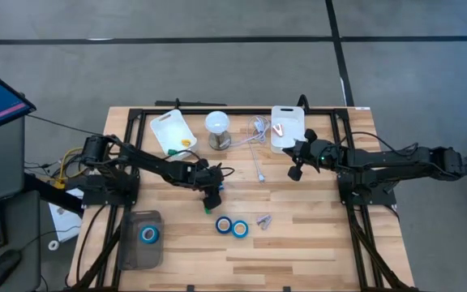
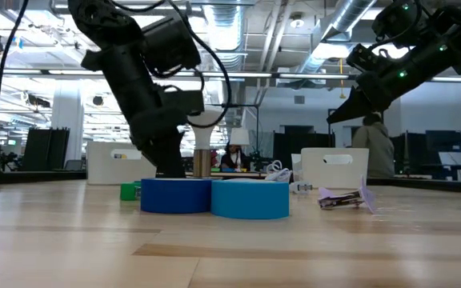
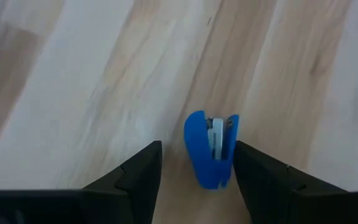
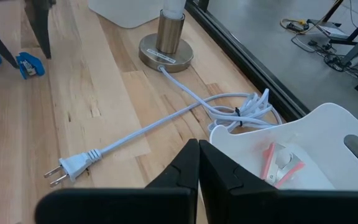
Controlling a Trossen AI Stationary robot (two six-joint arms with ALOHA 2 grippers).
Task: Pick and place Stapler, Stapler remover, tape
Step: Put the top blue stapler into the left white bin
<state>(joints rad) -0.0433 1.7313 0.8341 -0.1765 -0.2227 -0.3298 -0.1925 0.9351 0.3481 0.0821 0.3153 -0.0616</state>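
Note:
A small blue stapler (image 3: pixel 207 149) lies on the wooden table, and my left gripper (image 3: pixel 196 163) is open, slanting down over it with one finger on each side; I see no touch. Two blue tape rolls (image 1: pixel 223 224) (image 1: pixel 240 229) lie flat, side by side, just nearer the front edge. A third roll (image 1: pixel 148 234) lies in a grey bin (image 1: pixel 136 251). The stapler remover (image 1: pixel 263 220) lies to the right of the two rolls. My right gripper (image 1: pixel 296 166) hangs shut above the table near the white tray (image 1: pixel 286 127).
A small lamp (image 1: pixel 217 130) with a white cord and plug (image 4: pixel 73 165) stands at the back middle. A second white tray (image 1: pixel 173 132) sits at the back left. A small green piece (image 2: pixel 128 190) lies beside my left gripper. Bare wood lies along the front edge.

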